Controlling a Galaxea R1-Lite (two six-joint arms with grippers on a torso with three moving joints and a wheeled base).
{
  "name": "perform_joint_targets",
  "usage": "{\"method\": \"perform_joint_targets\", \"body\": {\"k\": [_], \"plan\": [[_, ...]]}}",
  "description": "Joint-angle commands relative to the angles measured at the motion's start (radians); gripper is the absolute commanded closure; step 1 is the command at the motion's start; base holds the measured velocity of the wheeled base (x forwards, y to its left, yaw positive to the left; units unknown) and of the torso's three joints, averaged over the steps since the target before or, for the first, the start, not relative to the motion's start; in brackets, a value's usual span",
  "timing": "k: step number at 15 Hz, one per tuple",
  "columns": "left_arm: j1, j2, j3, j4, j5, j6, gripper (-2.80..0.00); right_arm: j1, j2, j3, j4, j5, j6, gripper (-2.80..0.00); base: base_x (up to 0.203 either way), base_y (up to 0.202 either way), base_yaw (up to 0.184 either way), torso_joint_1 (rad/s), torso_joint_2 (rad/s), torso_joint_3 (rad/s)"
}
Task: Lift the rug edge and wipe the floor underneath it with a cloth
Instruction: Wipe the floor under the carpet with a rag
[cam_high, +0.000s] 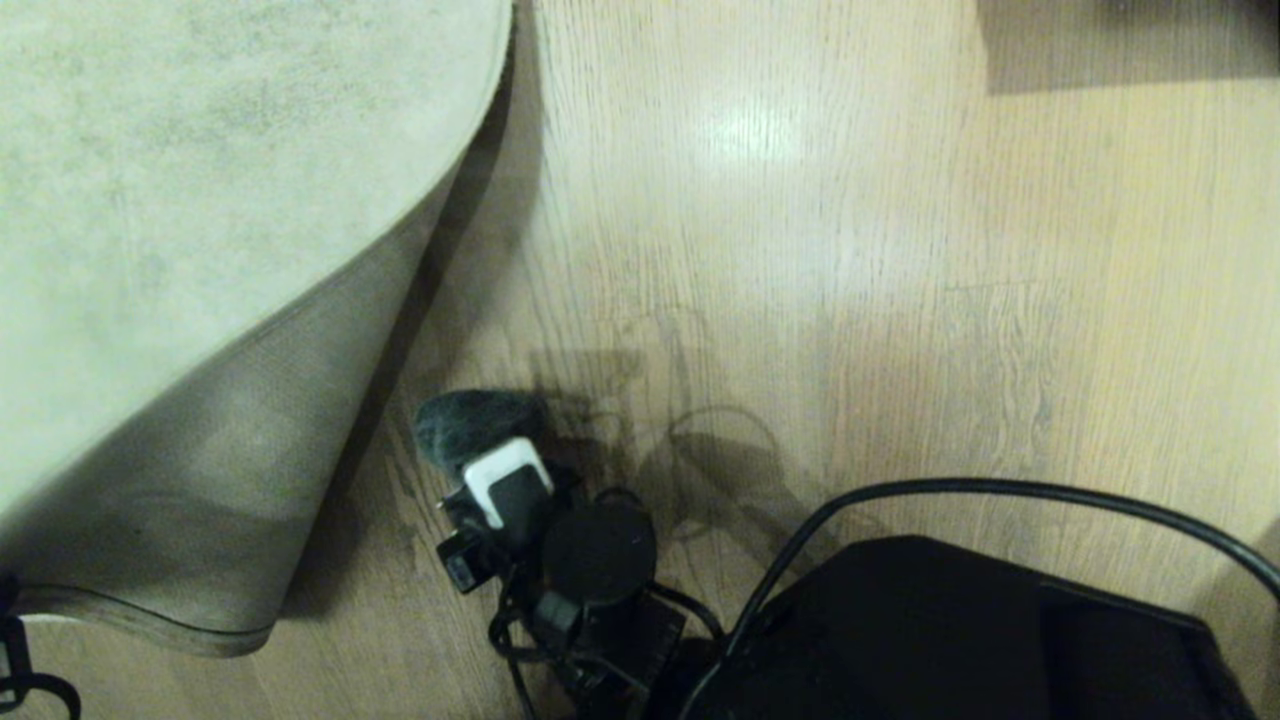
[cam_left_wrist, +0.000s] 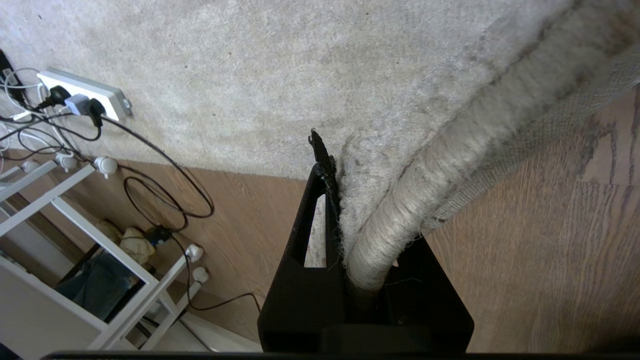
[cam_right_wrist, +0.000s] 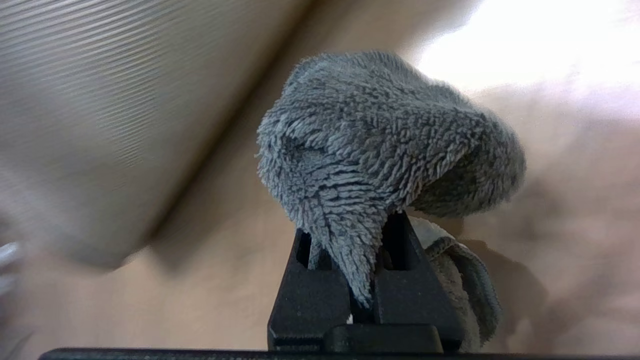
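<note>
Right claw (cam_right_wrist: 367, 260): pinched on the cloth (cam_right_wrist: 380, 145), fingers pressed tight on a fold, the rest bunched into a fluffy grey wad ahead of the tips. In the head view, seen as a dark tuft (cam_high: 475, 420) low over the floor (cam_high: 850, 300), just beside the raised rug edge (cam_high: 330, 400) and apart from it. Whether the wad touched the planks: could not tell, though shadow lay close beneath it.

Left claw (cam_left_wrist: 332, 200): clamped on the rug edge (cam_left_wrist: 400, 200), jaws nearly together with the thick bound border squeezed between them. Border held up off the floor, woven backing turned outward, pale pile facing up. Only a sliver of that arm visible at the lower left corner of the head view.

Further out: a power strip (cam_left_wrist: 82, 92) lying on the rug with plugs and cables (cam_left_wrist: 165, 190) trailing over bare wood, a white frame (cam_left_wrist: 90, 235) beyond them. Dark robot body (cam_high: 960, 630) and 1 looping cable (cam_high: 1000, 490) at the bottom of the head view.

Step in hand, by judgement: lift done, wipe underway or about to start, with the cloth at the mouth of the gap under the rug.

Next move, by judgement: press the wad flat to the planks, then sweep it in under the lifted flap. Called for: steady left hold, and a low right wrist to clear the sagging backing.
</note>
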Motion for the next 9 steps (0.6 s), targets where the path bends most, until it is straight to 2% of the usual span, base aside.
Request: {"method": "perform_joint_targets", "body": {"k": [1,5,9], "plan": [[0.001,-0.001,0.001,-0.005,-0.001,0.002,0.00,0.057,0.072,-0.005,-0.014,-0.003,-0.001,0.00,0.000,0.000,0.000,0.000,0.00,0.000],[-0.001,-0.001,0.006,-0.005,-0.003,0.002,0.00,0.082,0.129,-0.009,-0.015,-0.003,-0.001,0.00,0.000,0.000,0.000,0.000,0.00,0.000],[0.000,-0.001,0.006,-0.005,-0.001,0.002,0.00,0.079,0.208,-0.097,-0.017,-0.003,0.000,0.00,0.000,0.000,0.000,0.000,0.00,0.000]]}}
